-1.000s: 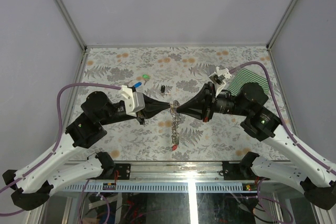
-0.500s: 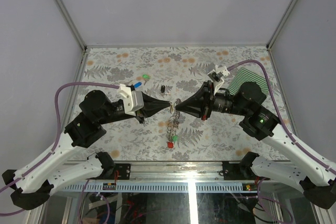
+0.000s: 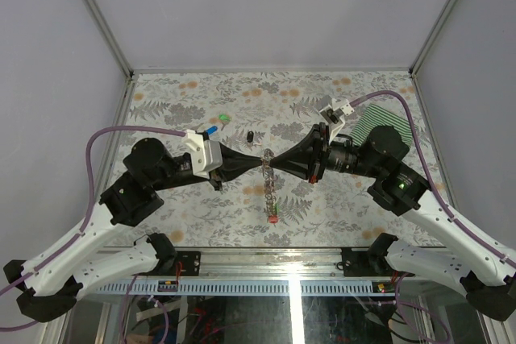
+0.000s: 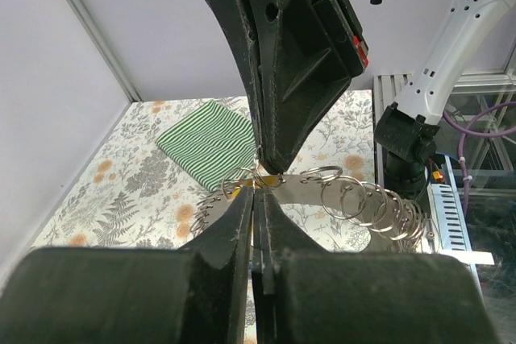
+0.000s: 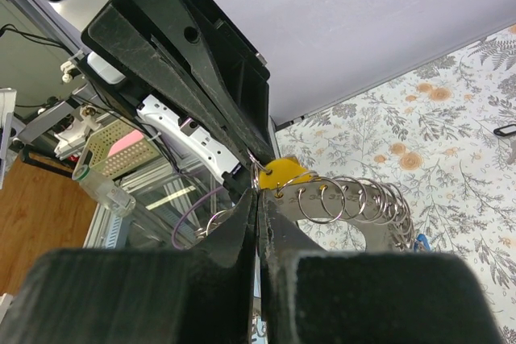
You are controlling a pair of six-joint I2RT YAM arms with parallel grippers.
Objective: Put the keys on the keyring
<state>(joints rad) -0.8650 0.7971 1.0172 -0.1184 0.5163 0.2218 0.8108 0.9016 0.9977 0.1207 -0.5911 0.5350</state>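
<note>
Top external | left gripper point(image 3: 260, 164), right gripper point(image 3: 271, 166) clenched tip-to-tip, pinching keyring point(image 3: 268, 187) | red key point(image 3: 273, 218) dangles at its 6 o'clock.

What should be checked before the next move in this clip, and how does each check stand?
1. The left end effector is shut: ok.
2. The right end effector is shut: ok.
3. The keyring hangs clear of the table where the two tips meet: ok.
4. Which end effector grips the yellow key: cannot tell.
5. The yellow key is threaded on the keyring: cannot tell.
6. All keys are on the keyring: not ok; the blue key, green key and black key lie on the table.
</note>
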